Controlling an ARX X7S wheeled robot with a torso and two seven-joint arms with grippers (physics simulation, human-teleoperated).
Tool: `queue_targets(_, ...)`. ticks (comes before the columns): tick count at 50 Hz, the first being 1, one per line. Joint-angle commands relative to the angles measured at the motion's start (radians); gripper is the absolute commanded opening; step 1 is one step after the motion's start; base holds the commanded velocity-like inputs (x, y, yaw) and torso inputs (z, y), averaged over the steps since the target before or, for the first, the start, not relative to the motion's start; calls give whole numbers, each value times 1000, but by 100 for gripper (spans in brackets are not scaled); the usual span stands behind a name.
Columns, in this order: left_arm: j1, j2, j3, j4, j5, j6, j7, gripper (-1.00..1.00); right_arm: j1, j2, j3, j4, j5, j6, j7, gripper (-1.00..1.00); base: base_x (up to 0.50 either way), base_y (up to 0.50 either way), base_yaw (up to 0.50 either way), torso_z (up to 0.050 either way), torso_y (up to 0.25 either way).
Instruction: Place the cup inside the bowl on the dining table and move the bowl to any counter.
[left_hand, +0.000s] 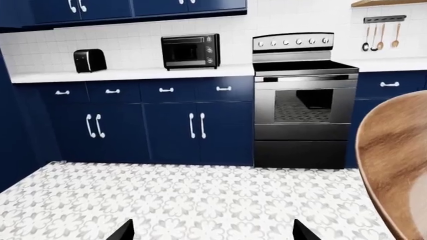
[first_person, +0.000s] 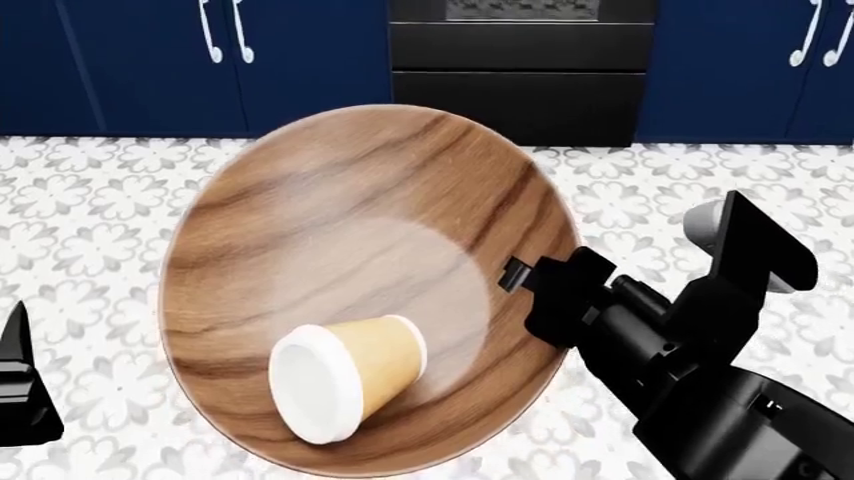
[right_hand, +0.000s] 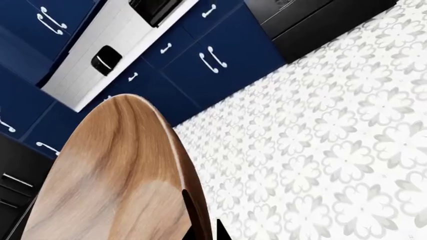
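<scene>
The paper cup (first_person: 344, 376) lies on its side inside the wooden bowl (first_person: 360, 250), white lid toward the camera. The right gripper (first_person: 514, 275) is clamped on the bowl's rim, holding it above the patterned floor (first_person: 94, 230). The left gripper (left_hand: 212, 231) is spread, grasping nothing. Beyond stand blue cabinets (left_hand: 167, 120), an oven (left_hand: 303, 110) and a white worktop (left_hand: 127, 75).

— Any lettering on that small tan-brown paper cup with the white lid (first_person: 344, 378)?

— None; its side is plain.

— What about the black-and-steel range with the row of knobs (left_hand: 304, 100), the black toaster oven (left_hand: 191, 50) or the small black toaster (left_hand: 89, 60)?

— No brand or numbers can be read on any of them; their control panels are too small to make out.

— So nothing legible?

— Nothing in any view.
</scene>
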Motion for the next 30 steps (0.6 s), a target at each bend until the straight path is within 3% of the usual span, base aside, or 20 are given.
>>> queue_targets(1, 3, -1, -18, -2, -24, 12, 7, 100, 9, -1, 9, -8, 15, -8, -7, -100, 500, 188, 0, 0, 0)
queue_targets(30, -5, -5, 9, -14, -14, 19, 0, 100, 9, 9, 6, -13, 26, -13, 0, -100, 500, 189, 0, 0, 1)
